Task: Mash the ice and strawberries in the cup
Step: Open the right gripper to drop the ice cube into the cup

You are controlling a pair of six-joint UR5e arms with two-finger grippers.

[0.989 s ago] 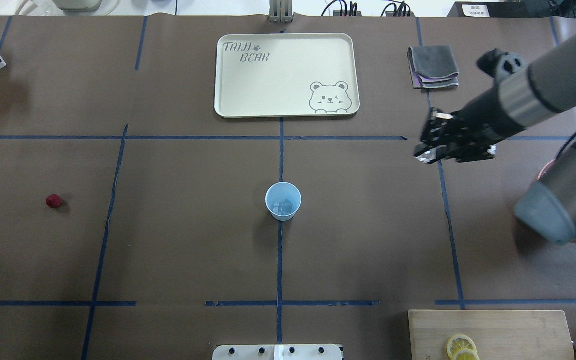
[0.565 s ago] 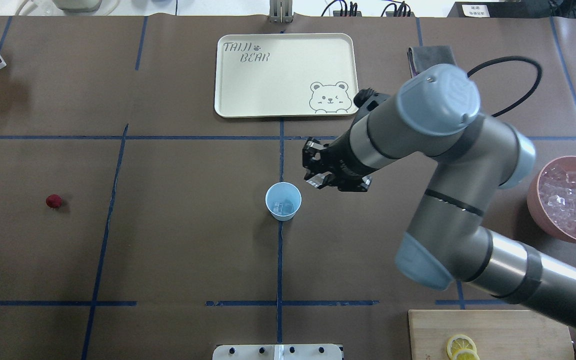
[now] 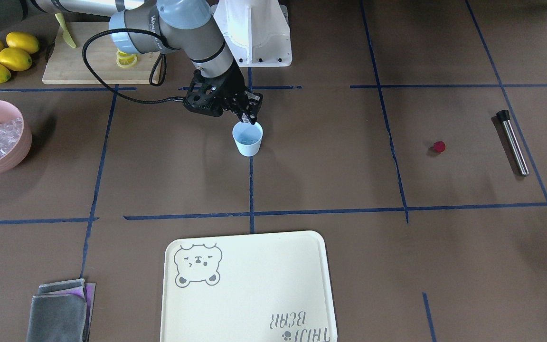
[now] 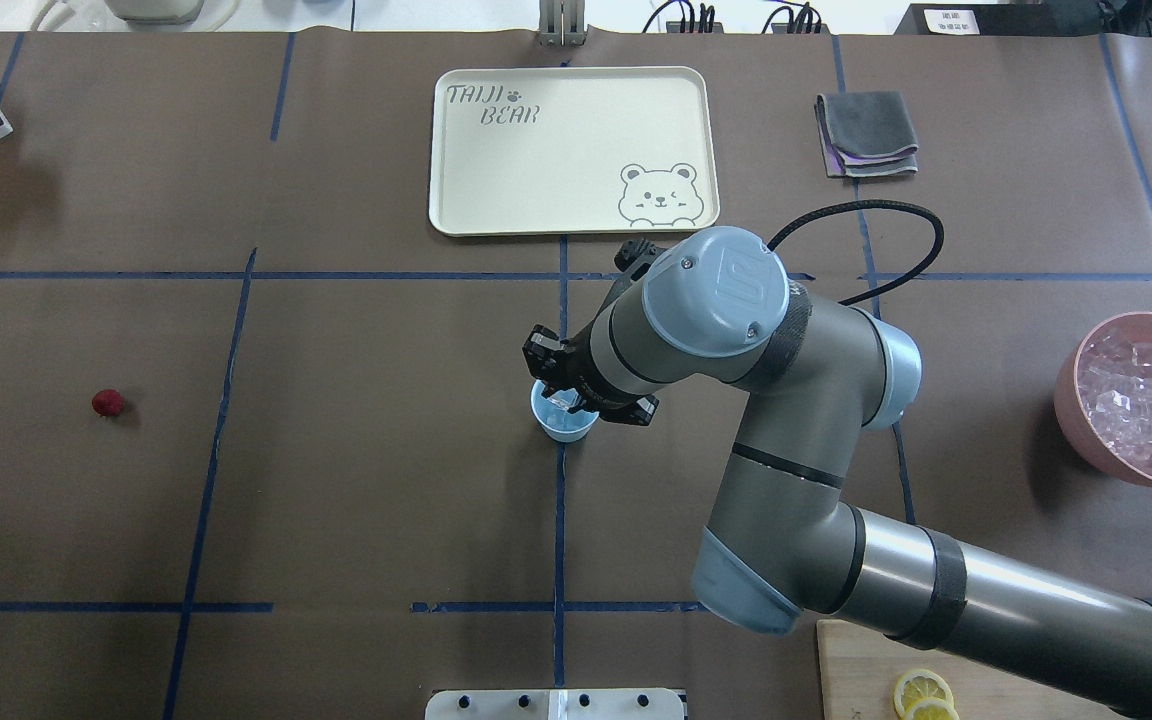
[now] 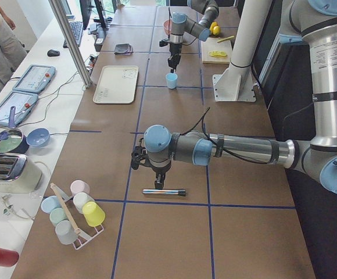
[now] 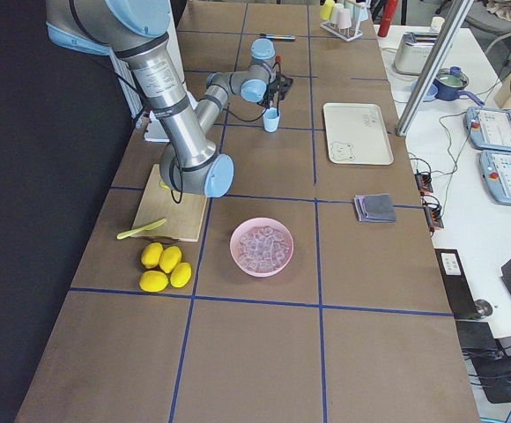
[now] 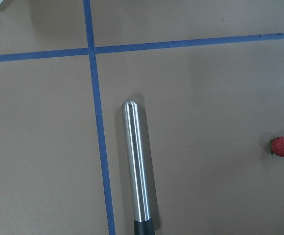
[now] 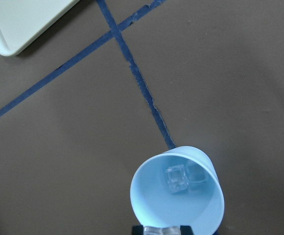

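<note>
Above the cup (image 4: 563, 429), the right tool (image 4: 567, 399) grips an ice cube (image 8: 161, 230); the left tool is empty, but whether it is open or closed I cannot tell.

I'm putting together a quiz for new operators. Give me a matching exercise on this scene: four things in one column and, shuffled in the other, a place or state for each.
1. cup
2. strawberry
3. pink bowl
4. right gripper

A. heaped with ice
B. on the table, between a tape line and the steel rod
C. holding an ice cube over the cup
D. two ice cubes inside

Pairs: 1-D, 2-B, 3-A, 4-C
</note>
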